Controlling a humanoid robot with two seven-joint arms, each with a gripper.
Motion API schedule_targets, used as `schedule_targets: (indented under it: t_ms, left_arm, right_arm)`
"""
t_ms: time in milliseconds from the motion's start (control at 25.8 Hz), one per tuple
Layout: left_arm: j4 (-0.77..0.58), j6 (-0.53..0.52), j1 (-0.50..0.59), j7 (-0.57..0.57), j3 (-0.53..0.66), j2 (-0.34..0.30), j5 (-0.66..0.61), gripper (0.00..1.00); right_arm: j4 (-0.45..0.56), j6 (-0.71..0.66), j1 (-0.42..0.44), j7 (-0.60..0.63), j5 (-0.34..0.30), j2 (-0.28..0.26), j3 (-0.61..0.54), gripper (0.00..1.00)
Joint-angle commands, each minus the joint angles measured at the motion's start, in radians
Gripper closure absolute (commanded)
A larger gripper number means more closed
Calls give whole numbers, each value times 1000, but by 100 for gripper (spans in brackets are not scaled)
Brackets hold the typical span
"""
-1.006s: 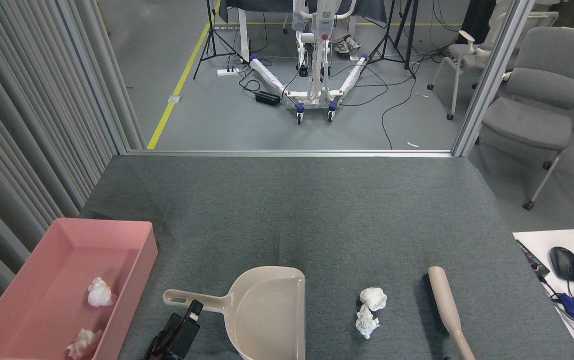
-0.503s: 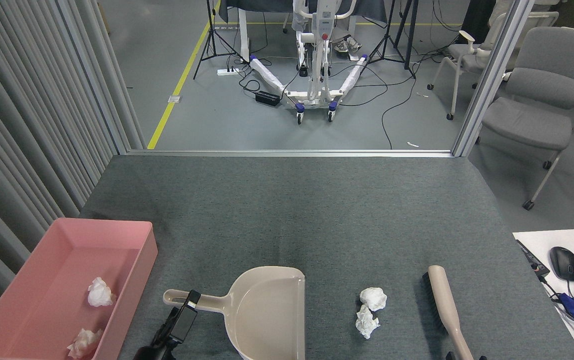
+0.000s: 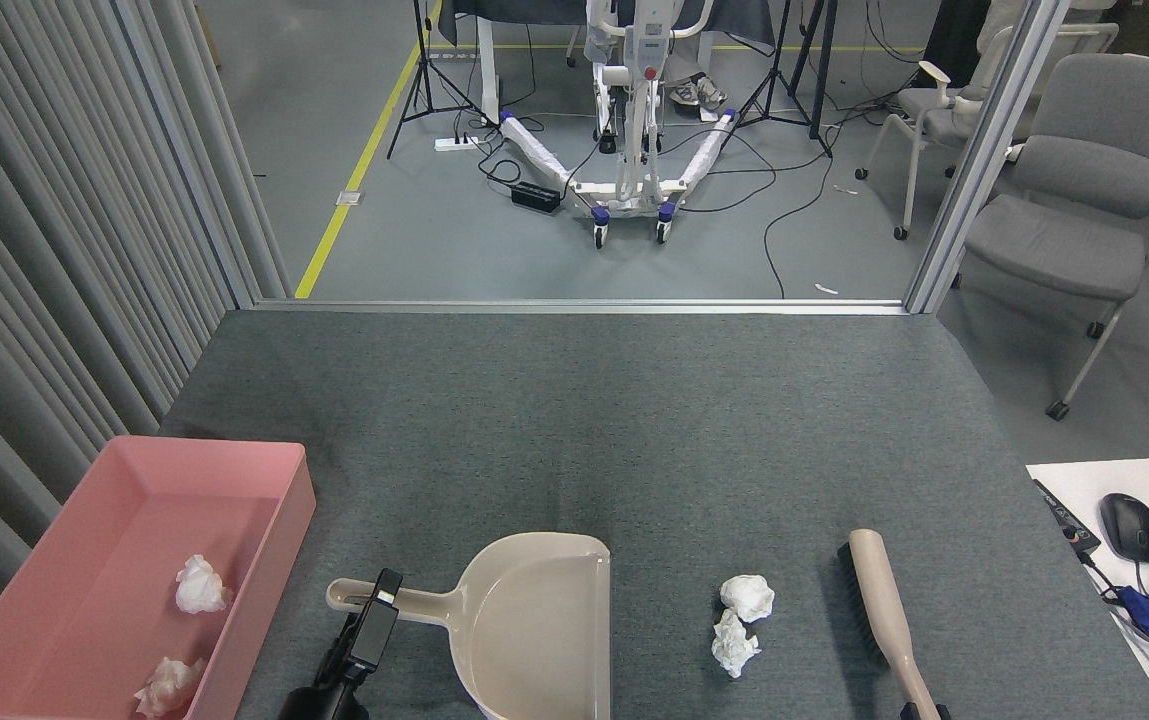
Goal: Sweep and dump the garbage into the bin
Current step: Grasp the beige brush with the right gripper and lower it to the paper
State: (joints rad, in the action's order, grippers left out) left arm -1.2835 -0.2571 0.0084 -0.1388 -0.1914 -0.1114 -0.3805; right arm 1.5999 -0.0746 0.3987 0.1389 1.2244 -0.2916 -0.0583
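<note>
Garbage (image 3: 737, 625) on grey carpet (image 3: 634, 430) | bin (image 3: 24, 640) left | chairs (image 3: 1074, 190) beyond

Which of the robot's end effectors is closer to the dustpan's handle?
Left. The left end effector is right at the dustpan handle; the right one is barely visible at the bottom edge, by the brush.

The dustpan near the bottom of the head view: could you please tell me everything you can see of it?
The dustpan is beige, smooth and plastic-looking, lying flat on the grey carpet. Its wide scoop is empty, its straight open edge faces right toward two tissue wads, and its near end is cut off by the frame. A slim handle with a hanging slot points left toward the pink bin. The left gripper sits at that handle; whether it grips is unclear.
</note>
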Motion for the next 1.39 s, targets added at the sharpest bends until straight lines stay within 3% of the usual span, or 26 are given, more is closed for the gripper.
schedule_targets:
  t_ms: [0, 348, 465, 619, 1355]
  left_arm:
    - [4, -2, 1, -10, -3, 6, 0, 8]
    - [64, -2, -27, -47, -10, 33, 0, 8]
    - [67, -13, -27, -51, -10, 32, -3, 19]
    - [69, -11, -28, -71, -10, 32, -5, 21]
    - [78, -62, -22, -93, -11, 24, -14, 57]
  right_arm:
    - [2, -22, 3, 4, -2, 2, 0, 100]
    - [28, -119, 15, -35, -3, 9, 9, 100]
    - [28, -148, 19, -74, -3, 11, 35, 100]
    - [43, -152, 20, -104, -3, 20, 78, 100]
    - [57, -126, 17, -116, 38, 81, 176, 100]
